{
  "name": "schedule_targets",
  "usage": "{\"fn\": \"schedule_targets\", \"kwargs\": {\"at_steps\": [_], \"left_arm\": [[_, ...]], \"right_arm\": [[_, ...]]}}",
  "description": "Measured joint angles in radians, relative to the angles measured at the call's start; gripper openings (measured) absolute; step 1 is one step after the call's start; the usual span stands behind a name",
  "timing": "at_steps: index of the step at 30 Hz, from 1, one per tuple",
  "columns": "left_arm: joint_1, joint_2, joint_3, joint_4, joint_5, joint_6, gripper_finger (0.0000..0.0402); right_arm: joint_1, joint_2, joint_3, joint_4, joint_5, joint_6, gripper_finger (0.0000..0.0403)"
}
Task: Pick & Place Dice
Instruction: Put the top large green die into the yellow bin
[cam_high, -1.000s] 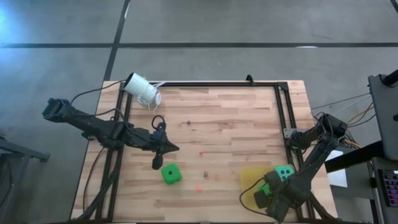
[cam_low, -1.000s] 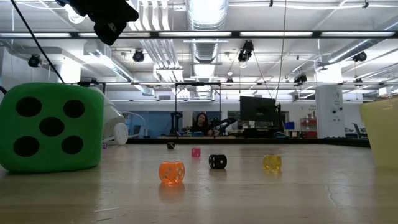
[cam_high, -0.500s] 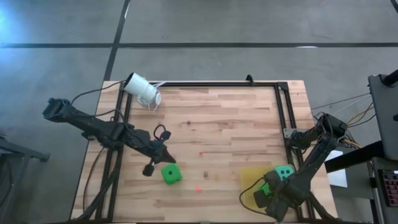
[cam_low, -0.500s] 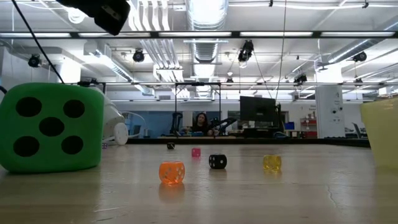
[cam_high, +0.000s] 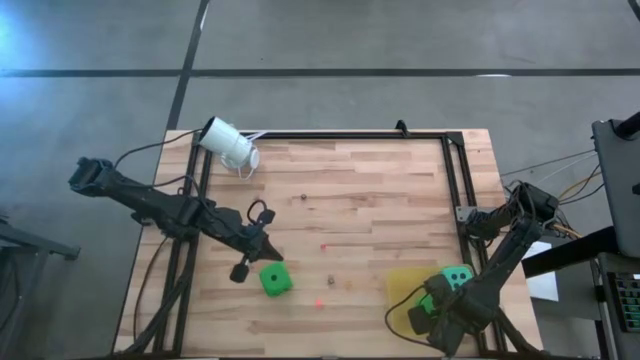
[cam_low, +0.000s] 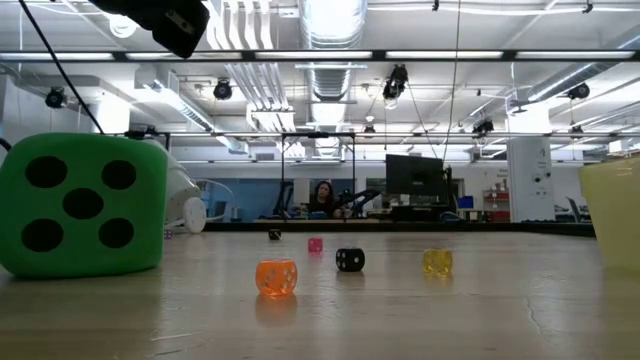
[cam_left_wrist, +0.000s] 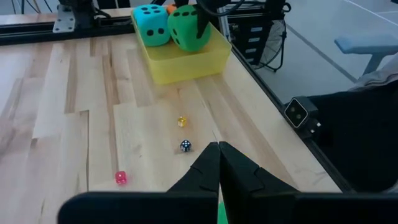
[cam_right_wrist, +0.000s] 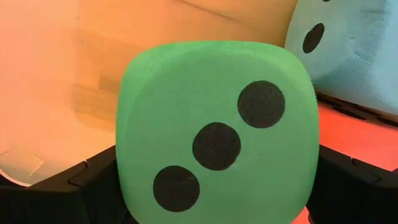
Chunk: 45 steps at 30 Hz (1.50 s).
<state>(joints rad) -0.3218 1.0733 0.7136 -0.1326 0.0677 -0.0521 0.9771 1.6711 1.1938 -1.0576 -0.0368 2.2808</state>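
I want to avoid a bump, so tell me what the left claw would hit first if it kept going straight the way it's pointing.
Probably the table top near the small dice: the shut left claw points out past the bright green die. Just where the claw would touch is unclear.

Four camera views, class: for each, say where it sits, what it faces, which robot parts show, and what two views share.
High: overhead, facing down; both arms, table.
Low: tabletop height, facing the room; green die, arm part above.
Left wrist: past shut left pincer toward yellow tray.
Right wrist: right pincer around second green die.
Shared: the tray's dice, in both wrist views.
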Motion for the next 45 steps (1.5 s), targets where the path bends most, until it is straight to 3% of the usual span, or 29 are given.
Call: {"fn": "schedule_targets", "kwargs": {"at_steps": [17,27,37,45], "left_arm": [[0.0,0.0,0.0,0.0,0.0,-0.003,0.0006],[0.0,0.0,0.0,0.0,0.0,-0.003,0.0006],[0.0,0.0,0.0,0.0,0.0,-0.002,0.0006],[0.0,0.0,0.0,0.0,0.0,0.0,0.0006]], "right_arm": [[0.0,0.0,0.0,0.022,0.01,-0.082,0.0366],[0.0,0.0,0.0,0.038,-0.002,0.102,0.0366],[0.011,0.0,0.0,0.059,-0.024,0.098,0.0366],[0.014,0.0,0.0,0.044,0.02,0.05,0.0366]]}}
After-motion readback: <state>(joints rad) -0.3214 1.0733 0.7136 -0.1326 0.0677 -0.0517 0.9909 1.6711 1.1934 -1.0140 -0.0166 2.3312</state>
